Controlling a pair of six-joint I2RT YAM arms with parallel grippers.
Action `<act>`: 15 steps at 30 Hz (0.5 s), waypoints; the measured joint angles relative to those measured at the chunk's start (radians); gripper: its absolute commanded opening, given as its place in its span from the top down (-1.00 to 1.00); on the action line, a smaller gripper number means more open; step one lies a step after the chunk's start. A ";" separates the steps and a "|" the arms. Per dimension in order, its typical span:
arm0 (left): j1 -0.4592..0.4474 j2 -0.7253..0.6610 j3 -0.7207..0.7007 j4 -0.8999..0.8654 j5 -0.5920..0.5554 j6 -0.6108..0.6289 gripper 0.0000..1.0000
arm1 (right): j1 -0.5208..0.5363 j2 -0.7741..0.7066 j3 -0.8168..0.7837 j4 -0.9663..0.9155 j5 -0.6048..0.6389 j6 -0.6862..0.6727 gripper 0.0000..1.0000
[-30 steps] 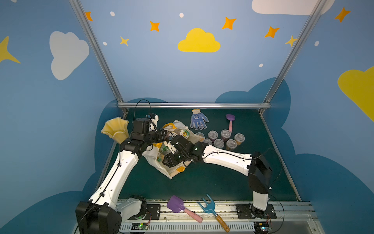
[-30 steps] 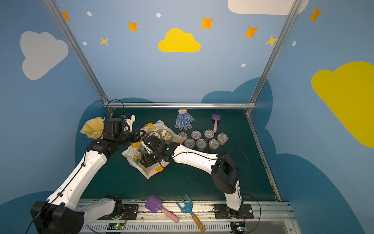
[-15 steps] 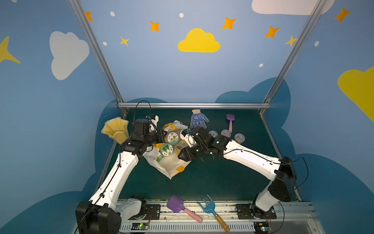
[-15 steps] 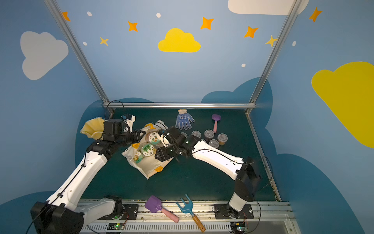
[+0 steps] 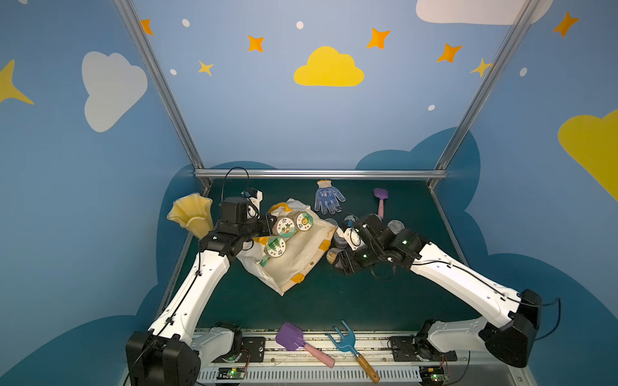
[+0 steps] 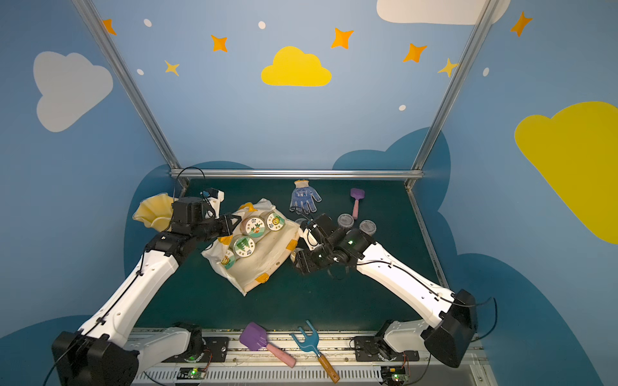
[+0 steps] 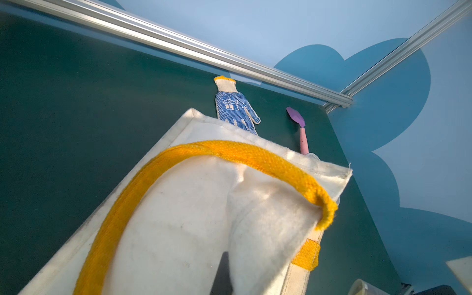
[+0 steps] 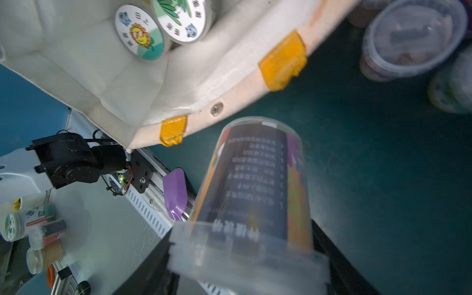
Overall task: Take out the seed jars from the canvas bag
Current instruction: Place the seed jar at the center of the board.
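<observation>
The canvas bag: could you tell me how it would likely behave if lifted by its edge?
Probably floppy: the bag creases and bunches where the left gripper pinches it. Likely to sag unevenly, since lidded jars lie inside near its mouth. Those round jars might roll out if it tips.

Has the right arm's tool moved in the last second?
Yes. The right tool has backed out of the canvas bag rightward, carrying a seed jar.
</observation>
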 measured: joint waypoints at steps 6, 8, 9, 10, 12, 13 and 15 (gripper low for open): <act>0.000 -0.002 -0.008 0.008 0.003 0.000 0.91 | -0.144 -0.020 -0.100 -0.104 0.012 -0.001 -0.28; 0.000 -0.003 -0.011 0.011 0.006 -0.001 0.91 | -0.189 -0.005 -0.124 -0.134 0.012 -0.007 -0.28; 0.000 -0.003 -0.011 0.012 0.008 -0.002 0.91 | -0.211 0.007 -0.134 -0.148 0.011 -0.011 -0.28; 0.000 -0.004 -0.012 0.013 0.009 -0.003 0.91 | -0.233 0.020 -0.142 -0.159 0.012 -0.016 -0.28; 0.000 -0.009 -0.019 0.017 0.012 -0.006 0.91 | -0.270 0.045 -0.158 -0.173 0.012 -0.025 -0.28; 0.000 -0.012 -0.024 0.020 0.014 -0.008 0.91 | -0.290 0.058 -0.170 -0.177 0.013 -0.031 -0.28; 0.000 -0.018 -0.033 0.027 0.017 -0.015 0.91 | -0.327 0.079 -0.195 -0.183 0.012 -0.043 -0.27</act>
